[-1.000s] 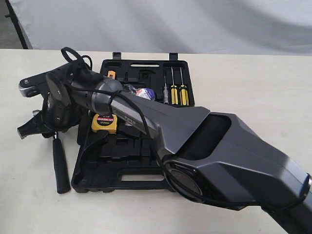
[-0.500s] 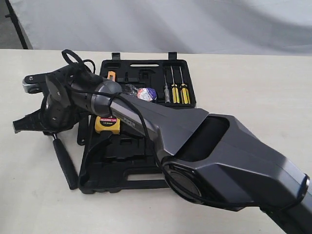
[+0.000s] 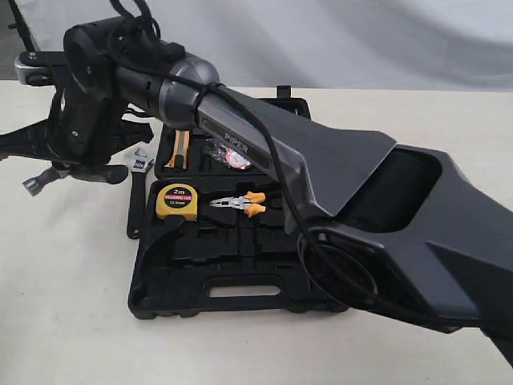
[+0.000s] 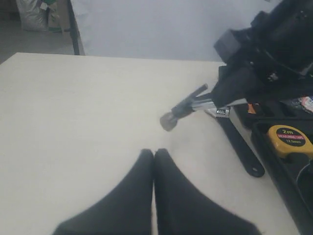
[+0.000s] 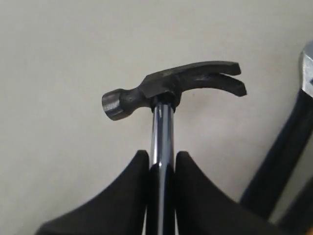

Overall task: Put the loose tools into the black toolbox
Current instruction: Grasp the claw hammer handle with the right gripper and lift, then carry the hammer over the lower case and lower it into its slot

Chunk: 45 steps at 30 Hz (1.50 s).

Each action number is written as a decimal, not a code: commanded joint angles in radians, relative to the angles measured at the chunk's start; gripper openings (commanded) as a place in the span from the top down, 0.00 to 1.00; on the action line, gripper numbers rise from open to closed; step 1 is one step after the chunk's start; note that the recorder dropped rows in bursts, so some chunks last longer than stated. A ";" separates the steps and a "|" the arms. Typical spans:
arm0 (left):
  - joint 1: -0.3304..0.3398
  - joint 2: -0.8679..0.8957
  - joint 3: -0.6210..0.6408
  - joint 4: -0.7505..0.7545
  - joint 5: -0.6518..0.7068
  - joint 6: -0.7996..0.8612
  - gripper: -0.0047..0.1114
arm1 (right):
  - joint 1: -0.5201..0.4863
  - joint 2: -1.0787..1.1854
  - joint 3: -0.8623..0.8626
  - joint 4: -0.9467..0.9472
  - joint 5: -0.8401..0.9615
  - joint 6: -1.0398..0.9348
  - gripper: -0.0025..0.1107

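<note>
The steel claw hammer (image 5: 161, 98) hangs above the table with my right gripper (image 5: 162, 157) shut on its chrome shaft just below the head. In the exterior view the hammer (image 3: 36, 184) sits left of the black toolbox (image 3: 184, 257), which lies open. The adjustable wrench (image 3: 138, 188) lies on the table against the toolbox's left edge, and its black handle (image 4: 239, 147) also shows in the left wrist view. The wrapped tape roll (image 3: 228, 156) rests in the far half. My left gripper (image 4: 154, 152) is shut and empty over bare table.
A yellow tape measure (image 3: 176, 200) and orange-handled pliers (image 3: 240, 204) lie in the toolbox. The right arm (image 3: 337, 184) crosses over the case and hides its right part. Bare table (image 4: 73, 122) stretches left of the hammer.
My right gripper has risen with the hammer, lifting it off the table. The arm moved up, uncovering the wrench, tape measure and pliers. The toolbox shifted slightly right.
</note>
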 commanded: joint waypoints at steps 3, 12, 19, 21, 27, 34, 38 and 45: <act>0.003 -0.008 0.009 -0.014 -0.017 -0.010 0.95 | -0.035 -0.092 0.022 -0.007 0.180 -0.217 0.98; 0.003 -0.008 0.009 -0.014 -0.017 -0.010 0.95 | -0.141 -0.492 0.629 0.166 0.173 -0.804 0.98; 0.003 -0.008 0.009 -0.014 -0.017 -0.010 0.95 | -0.245 -0.574 0.961 0.453 0.056 -1.268 0.98; 0.003 -0.008 0.009 -0.014 -0.017 -0.010 0.95 | -0.247 -0.563 0.995 0.449 0.000 -1.280 0.98; 0.003 -0.008 0.009 -0.014 -0.017 -0.010 0.95 | -0.247 -0.507 1.012 0.453 -0.052 -1.325 0.98; 0.003 -0.008 0.009 -0.014 -0.017 -0.010 0.95 | -0.247 -0.455 1.013 0.447 -0.066 -1.323 0.98; 0.003 -0.008 0.009 -0.014 -0.017 -0.010 0.95 | -0.247 -0.453 1.019 0.423 -0.075 -1.321 0.98; 0.003 -0.008 0.009 -0.014 -0.017 -0.010 0.95 | -0.247 -0.453 1.017 0.295 -0.083 -1.223 0.61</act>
